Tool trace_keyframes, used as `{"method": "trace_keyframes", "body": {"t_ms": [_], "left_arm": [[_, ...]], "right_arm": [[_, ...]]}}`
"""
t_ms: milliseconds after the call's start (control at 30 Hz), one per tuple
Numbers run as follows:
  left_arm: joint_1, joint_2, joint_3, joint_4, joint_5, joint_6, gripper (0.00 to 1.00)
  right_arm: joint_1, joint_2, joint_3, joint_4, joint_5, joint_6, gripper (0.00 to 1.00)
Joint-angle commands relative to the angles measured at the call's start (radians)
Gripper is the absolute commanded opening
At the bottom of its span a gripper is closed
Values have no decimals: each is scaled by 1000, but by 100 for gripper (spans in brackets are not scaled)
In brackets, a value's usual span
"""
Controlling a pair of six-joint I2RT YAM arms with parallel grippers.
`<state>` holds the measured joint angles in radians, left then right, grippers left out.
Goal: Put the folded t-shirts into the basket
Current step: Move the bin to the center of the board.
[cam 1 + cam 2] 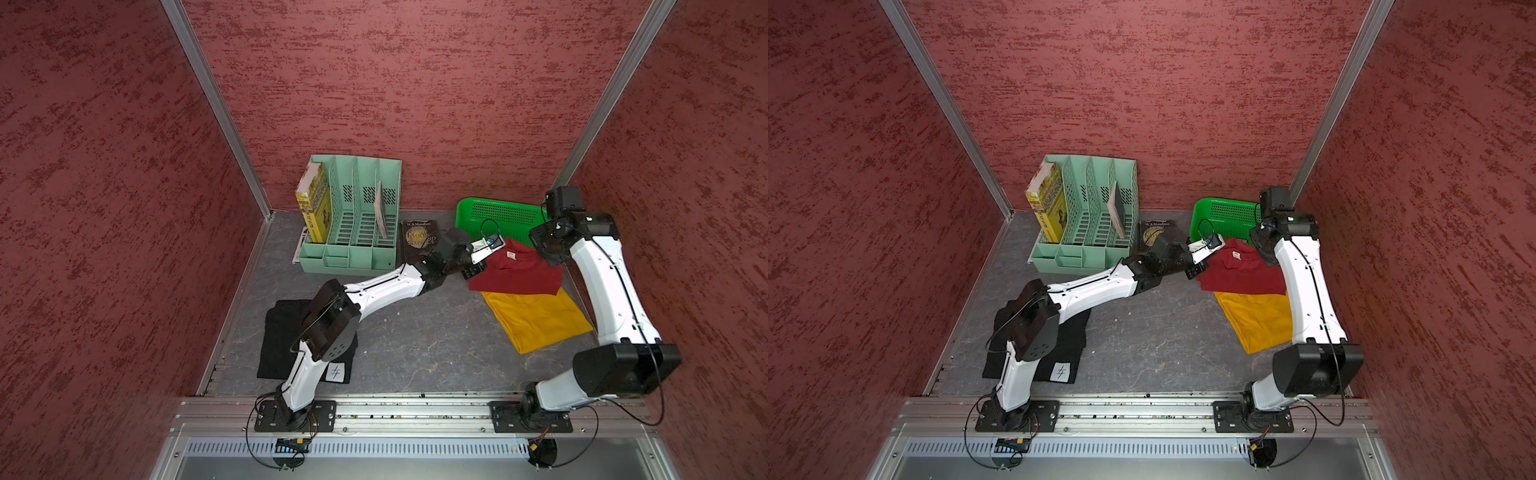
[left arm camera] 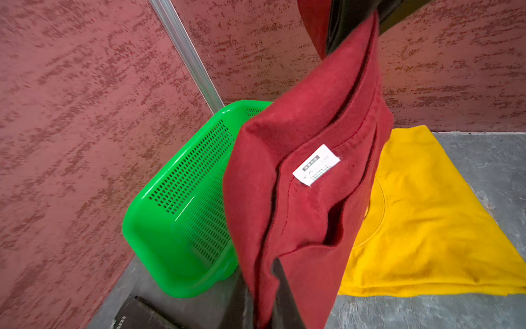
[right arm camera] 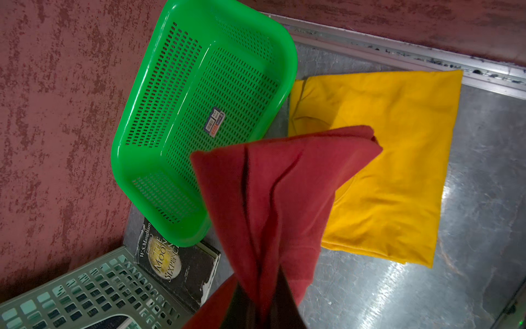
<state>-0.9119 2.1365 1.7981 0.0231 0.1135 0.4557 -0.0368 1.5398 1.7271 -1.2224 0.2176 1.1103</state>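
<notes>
Both my end effectors are clamped on the red shirt [image 1: 519, 274]. My left end effector [image 1: 473, 272] pinches its edge on the book side, and my right end effector [image 3: 260, 304] pinches the opposite edge, with cloth bunched between the fingers. The shirt hangs between them, off the counter [image 1: 415, 340], with its white neck tag [image 2: 316, 165] facing up. In both top views it covers the near edge of the basket [image 1: 498, 212] and the far edge of the yellow shirt [image 1: 540, 320].

The basket sits in the far right corner by the back wall. The yellow shirt lies flat on the counter, just in front of the basket. The black shirt [image 1: 282, 340] lies near left, partly under my left arm, well apart from the basket. A black book [image 1: 417, 239] lies between the basket and the organizer [image 1: 353, 216].
</notes>
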Motion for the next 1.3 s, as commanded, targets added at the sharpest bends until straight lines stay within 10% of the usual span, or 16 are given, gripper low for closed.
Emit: {"method": "trace_keyframes", "body": {"t_ms": [0, 467, 1067, 1267], "left_arm": [[33, 104, 133, 27, 39, -66, 0], [89, 410, 492, 131, 28, -168, 0], [124, 465, 504, 166, 82, -204, 1], [126, 468, 492, 169, 103, -187, 0]], "right_arm": [[-15, 29, 74, 103, 13, -15, 0], [-93, 133, 83, 241, -24, 10, 0], [-159, 279, -263, 831, -298, 178, 0], [-179, 462, -78, 601, -334, 196, 0]]}}
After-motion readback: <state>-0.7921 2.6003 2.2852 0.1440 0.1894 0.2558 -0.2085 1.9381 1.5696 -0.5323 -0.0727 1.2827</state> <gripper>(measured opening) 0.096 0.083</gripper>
